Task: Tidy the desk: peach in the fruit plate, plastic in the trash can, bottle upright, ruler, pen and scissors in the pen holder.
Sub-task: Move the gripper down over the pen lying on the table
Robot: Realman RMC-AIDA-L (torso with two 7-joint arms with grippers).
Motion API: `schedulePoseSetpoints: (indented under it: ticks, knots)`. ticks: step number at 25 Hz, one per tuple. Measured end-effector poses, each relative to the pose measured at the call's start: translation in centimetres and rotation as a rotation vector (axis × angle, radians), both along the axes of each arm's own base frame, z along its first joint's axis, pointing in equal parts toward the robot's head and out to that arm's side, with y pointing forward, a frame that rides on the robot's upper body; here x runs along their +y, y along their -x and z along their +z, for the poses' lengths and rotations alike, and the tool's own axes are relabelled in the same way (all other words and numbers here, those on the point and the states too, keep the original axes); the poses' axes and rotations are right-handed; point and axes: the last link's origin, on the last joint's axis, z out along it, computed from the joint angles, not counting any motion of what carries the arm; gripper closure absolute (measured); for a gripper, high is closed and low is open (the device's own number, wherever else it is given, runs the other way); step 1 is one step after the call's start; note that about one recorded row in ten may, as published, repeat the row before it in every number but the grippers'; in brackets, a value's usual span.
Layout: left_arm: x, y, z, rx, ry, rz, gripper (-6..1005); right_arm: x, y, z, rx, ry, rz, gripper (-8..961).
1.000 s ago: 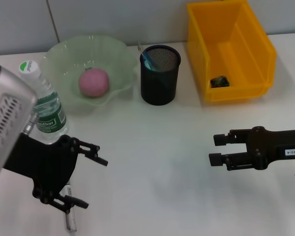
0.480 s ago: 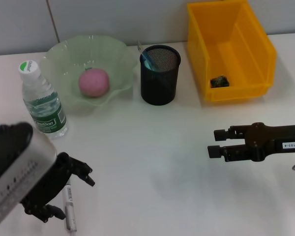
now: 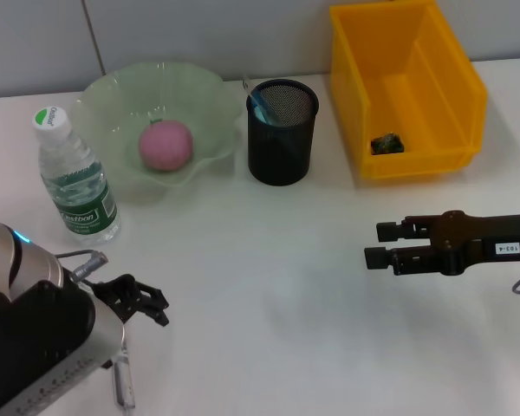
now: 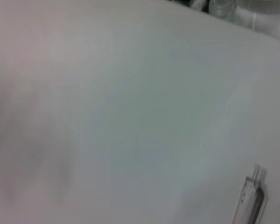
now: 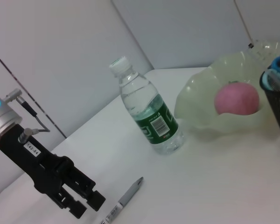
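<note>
One pink, matte round peach (image 3: 165,145) sits in the single frosted pale-green plate with a wavy rim (image 3: 113,94), at about eleven o'clock on the white desk (image 3: 269,286). One clear ribbed plastic bottle with a green label and white cap (image 3: 74,178) stands upright at nine o'clock. One black wire-mesh cylinder pen holder (image 3: 282,132) stands at twelve, with something blue poking out that is hard to identify. One glossy orange plastic bin (image 3: 407,87) at one o'clock holds a small dark crumpled scrap (image 3: 386,143). A slim silver pen (image 3: 121,381) lies at seven o'clock, partly hidden beneath the left gripper (image 3: 143,305), whose black fingers look close together above it. The right gripper (image 3: 380,244), at four o'clock, is spread and empty.
</note>
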Motion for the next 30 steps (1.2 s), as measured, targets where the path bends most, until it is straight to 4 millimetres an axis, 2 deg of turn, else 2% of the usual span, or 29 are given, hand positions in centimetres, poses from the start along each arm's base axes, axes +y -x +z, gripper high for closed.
schedulePoseSetpoints:
  ticks: [2, 15, 30]
  knots:
    - [0.2, 0.3, -0.4, 0.010, -0.028, -0.087, 197, 0.1, -0.1, 0.2, 0.003, -0.008, -0.008, 200]
    - [0.9, 0.3, -0.4, 0.053, 0.010, -0.197, 201, 0.5, 0.2, 0.8, 0.008, -0.010, -0.019, 200]
    - [1.3, 1.5, -1.0, 0.088, 0.084, -0.195, 208, 0.8, 0.5, 0.9, 0.006, -0.014, -0.010, 200]
